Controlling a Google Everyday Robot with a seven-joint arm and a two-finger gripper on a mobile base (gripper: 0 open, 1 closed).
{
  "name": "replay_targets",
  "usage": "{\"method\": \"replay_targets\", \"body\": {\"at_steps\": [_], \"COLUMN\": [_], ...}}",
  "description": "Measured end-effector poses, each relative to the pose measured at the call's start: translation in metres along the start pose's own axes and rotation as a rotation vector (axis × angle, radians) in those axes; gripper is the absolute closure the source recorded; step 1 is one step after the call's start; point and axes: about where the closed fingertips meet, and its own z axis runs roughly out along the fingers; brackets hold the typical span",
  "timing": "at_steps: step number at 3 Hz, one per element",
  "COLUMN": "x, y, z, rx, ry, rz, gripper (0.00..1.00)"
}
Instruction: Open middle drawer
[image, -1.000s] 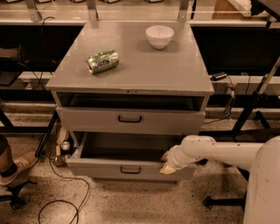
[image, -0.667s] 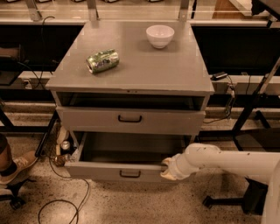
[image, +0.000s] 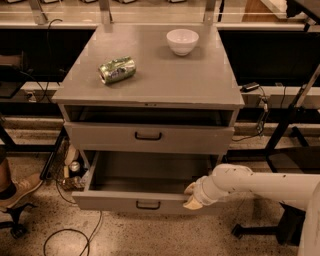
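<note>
Grey middle drawer (image: 112, 202) open, one claw (image: 192, 196) at front, one can (image: 117, 69), one bowl (image: 182, 41)

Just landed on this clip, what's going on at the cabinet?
The robot's arm reaches in from the right, with its claw at the right end of the middle drawer. That drawer stands pulled well out, its inside in view. The top drawer is not pulled out like that. On the cabinet top, a can lies on its side and a white bowl stands upright, both untouched.
</note>
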Motion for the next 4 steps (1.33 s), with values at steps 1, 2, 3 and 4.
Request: {"method": "replay_targets", "body": {"at_steps": [1,2,3,4], "x": [-0.0004,-0.0005,-0.0007,-0.0006], "y": [0.0012,0.0016,0.0029,0.0038], "z": [0.0015,0.0019,0.0033,0.0042], "rx": [-0.003,-0.004,-0.008,-0.010], "ry": [0.000,-0.001,-0.001,-0.002], "rz": [-0.001,-0.001,-0.001,-0.001], "gripper": [0.57,0.34,0.11,0.00]}}
